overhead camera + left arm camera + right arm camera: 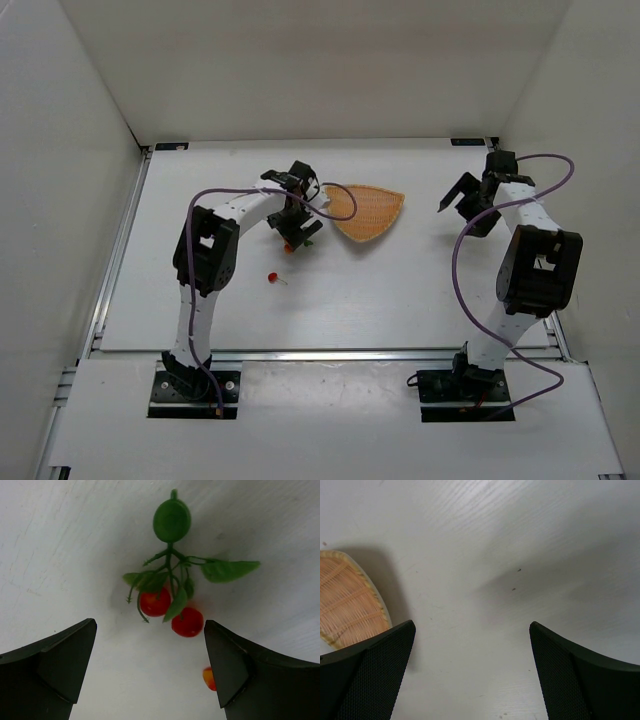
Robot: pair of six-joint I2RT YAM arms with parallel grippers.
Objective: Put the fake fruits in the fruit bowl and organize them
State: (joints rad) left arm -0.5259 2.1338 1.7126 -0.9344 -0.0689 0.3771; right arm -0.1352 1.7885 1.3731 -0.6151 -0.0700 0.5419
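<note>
The left claw, jaws spread, hangs over the leafy berry cluster near the basket; it should drop straight and pinch the green stem.

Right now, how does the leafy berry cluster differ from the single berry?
The berry cluster has several berries and green leaves; the single berry has only a stem. The cluster lies under the open left tool, near the basket; the single berry lies apart, uncovered. Both are red.
</note>
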